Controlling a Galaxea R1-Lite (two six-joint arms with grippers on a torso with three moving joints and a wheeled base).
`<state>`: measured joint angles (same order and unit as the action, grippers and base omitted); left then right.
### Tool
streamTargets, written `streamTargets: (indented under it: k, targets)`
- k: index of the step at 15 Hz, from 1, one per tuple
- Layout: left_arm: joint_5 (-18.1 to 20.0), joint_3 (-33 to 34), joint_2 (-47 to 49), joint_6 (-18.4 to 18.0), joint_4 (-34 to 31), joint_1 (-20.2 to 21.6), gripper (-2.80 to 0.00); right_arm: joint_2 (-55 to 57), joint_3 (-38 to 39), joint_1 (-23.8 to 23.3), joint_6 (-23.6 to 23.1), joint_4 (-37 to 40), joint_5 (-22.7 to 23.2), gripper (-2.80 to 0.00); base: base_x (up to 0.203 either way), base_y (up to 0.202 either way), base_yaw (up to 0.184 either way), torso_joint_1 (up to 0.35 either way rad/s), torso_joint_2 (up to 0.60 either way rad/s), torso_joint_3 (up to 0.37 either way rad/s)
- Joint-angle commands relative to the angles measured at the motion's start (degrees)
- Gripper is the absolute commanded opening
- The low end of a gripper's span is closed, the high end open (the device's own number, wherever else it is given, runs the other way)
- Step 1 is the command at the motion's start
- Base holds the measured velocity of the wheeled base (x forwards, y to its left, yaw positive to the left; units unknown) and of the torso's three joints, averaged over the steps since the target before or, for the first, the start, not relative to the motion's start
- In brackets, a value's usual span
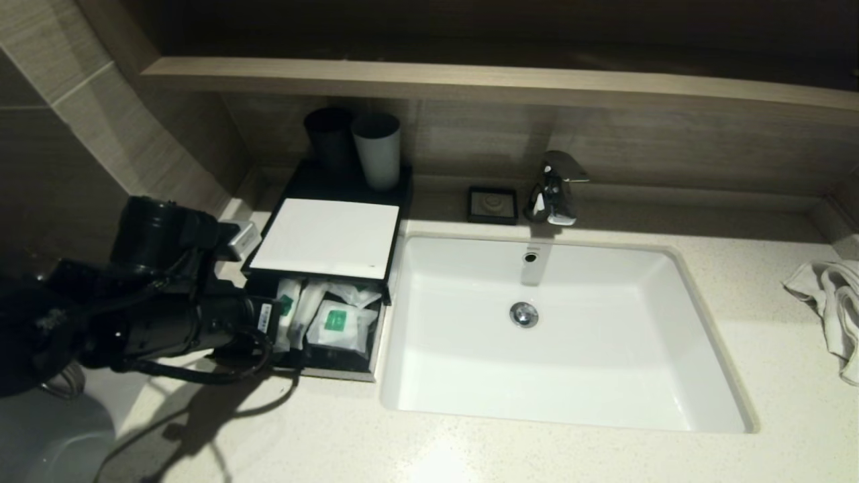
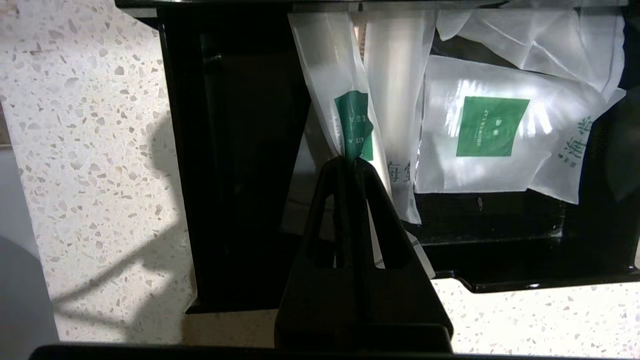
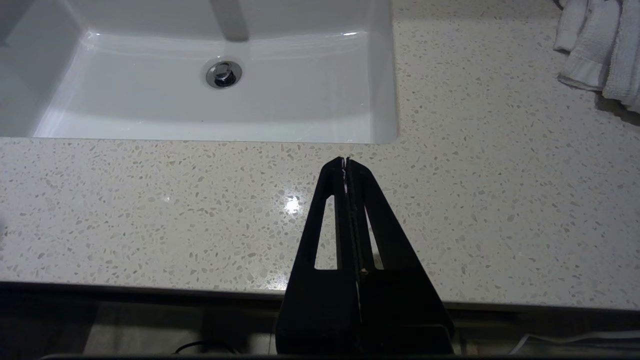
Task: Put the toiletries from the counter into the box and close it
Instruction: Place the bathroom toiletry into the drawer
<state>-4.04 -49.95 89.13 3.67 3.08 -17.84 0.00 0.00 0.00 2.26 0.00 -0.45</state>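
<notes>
We note a black tumbler (image 1: 328,139) and grey tumbler (image 1: 378,150) side by side, a chrome faucet (image 1: 554,188), a small black square dish (image 1: 493,204), and a crumpled white towel (image 1: 832,306).

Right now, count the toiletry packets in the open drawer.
4, maybe more hidden beneath. Slim packet pinched by the left gripper; second slim packet beside it; shower cap pouch next over; crumpled pouch at the drawer back.

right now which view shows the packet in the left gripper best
The left wrist view: the left gripper is shut on a long slim packet at its green label, over the open drawer. The head view shows that packet small and half hidden by the arm. The right wrist view shows counter and sink, not the packet.
</notes>
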Motion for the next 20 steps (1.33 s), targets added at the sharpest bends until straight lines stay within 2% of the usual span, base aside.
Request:
streamTargets:
  k: [1,4,11,19,20]
  targets:
    - [-0.1,-1.2,1.0,0.0,0.1,0.6,-2.8,0.1,0.0,0.0,0.0,0.0,0.0,-2.8,0.0,0.0,0.0,0.0,0.0,0.0]
    - [-0.2,-1.3,2.0,-1.9,0.6,2.1,-2.8,0.1,0.0,0.0,0.0,0.0,0.0,-2.8,0.0,0.0,0.0,0.0,0.0,0.0]
    - [-0.3,-1.4,3.7,-3.8,4.3,3.3,-2.8,0.1,0.0,0.0,0.0,0.0,0.0,-2.8,0.0,0.0,0.0,0.0,0.0,0.0]
    - [-0.4,-1.6,3.5,-4.3,5.8,3.6,-2.8,0.1,0.0,0.0,0.0,0.0,0.0,-2.8,0.0,0.0,0.0,0.0,0.0,0.0]
    - [-0.4,-1.6,3.2,-4.3,5.8,3.6,0.0,0.1,0.0,0.0,0.0,0.0,0.0,-2.8,0.0,0.0,0.0,0.0,0.0,0.0]
